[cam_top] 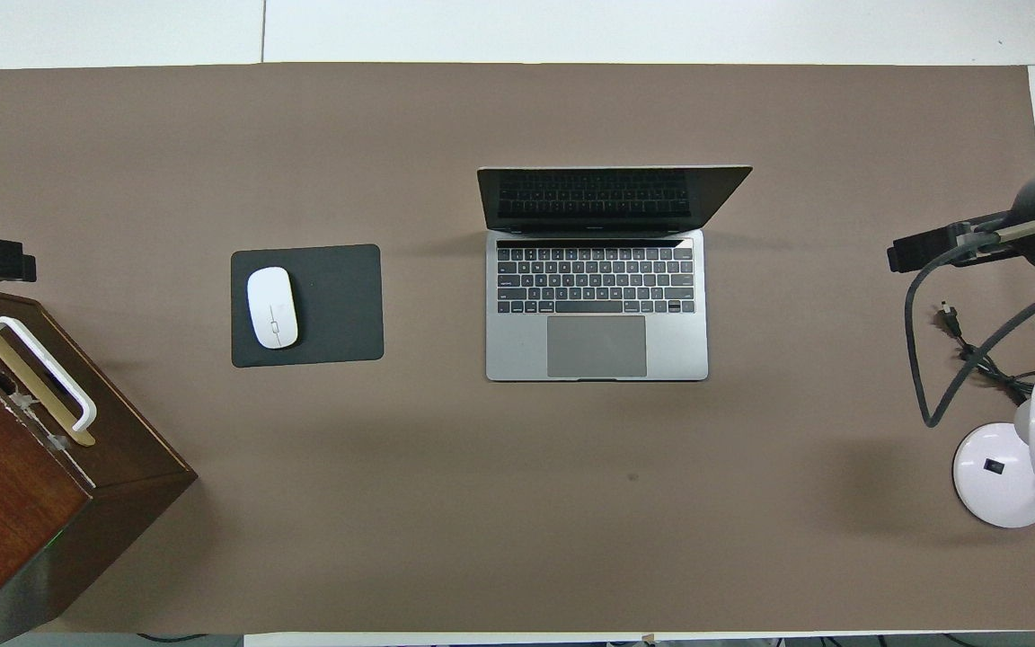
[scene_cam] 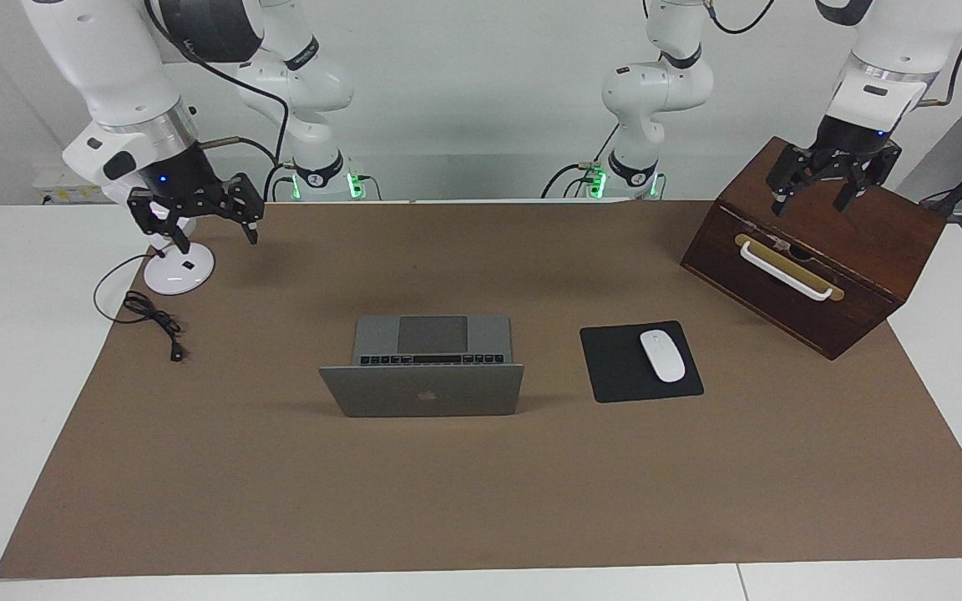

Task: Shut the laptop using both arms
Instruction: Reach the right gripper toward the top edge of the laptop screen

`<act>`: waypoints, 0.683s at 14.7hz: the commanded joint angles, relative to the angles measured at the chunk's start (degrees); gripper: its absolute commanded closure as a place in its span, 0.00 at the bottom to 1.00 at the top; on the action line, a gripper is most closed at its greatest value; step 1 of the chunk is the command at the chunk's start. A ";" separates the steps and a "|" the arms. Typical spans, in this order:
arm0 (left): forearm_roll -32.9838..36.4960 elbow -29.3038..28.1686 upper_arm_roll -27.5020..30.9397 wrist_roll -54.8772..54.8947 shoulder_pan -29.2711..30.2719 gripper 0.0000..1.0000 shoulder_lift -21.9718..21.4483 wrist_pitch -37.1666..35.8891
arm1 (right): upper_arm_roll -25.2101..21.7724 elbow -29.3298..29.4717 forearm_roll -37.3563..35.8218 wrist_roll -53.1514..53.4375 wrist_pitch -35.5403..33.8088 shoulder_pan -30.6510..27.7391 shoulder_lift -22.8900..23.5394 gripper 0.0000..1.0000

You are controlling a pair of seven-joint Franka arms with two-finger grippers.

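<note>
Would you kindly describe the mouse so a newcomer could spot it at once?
Start at the open laptop mid-table. Beside it, toward the left arm's end, lies a black pad. The mouse is the small white oval on it, the only white thing there.

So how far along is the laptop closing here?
Nothing done: the laptop stands open mid-table, lid up. Nothing in hand: the left end effector hangs open over the wooden box, the right end effector open over the lamp base. Reaching and closing remain.

One camera sits high across the table (scene_cam: 481,501), facing the arms. The other hangs above the middle of the table, looking almost straight down. Both take in the whole mat (cam_top: 446,503), half a turn apart.
</note>
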 commanded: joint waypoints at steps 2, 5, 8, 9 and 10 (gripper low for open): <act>-0.28 -1.89 0.49 -0.30 -0.86 0.00 -1.54 1.23 | 0.03 2.27 1.69 -1.03 0.81 0.93 1.19 0.00; -0.37 -1.80 0.84 -0.30 -0.25 0.00 -1.63 0.88 | 0.03 4.73 3.44 -0.51 1.07 0.93 3.21 0.00; -0.46 -1.72 1.37 -0.39 0.29 0.00 -1.46 0.97 | 0.38 7.63 3.54 1.95 0.98 1.11 5.94 0.00; -0.54 -1.28 1.37 -0.39 0.37 0.00 -0.93 0.79 | 0.81 8.60 3.45 1.95 0.98 1.02 6.99 0.00; -0.54 -1.28 1.37 -0.39 0.64 0.00 -0.58 0.61 | 0.99 9.57 3.36 1.95 0.98 1.02 8.22 0.00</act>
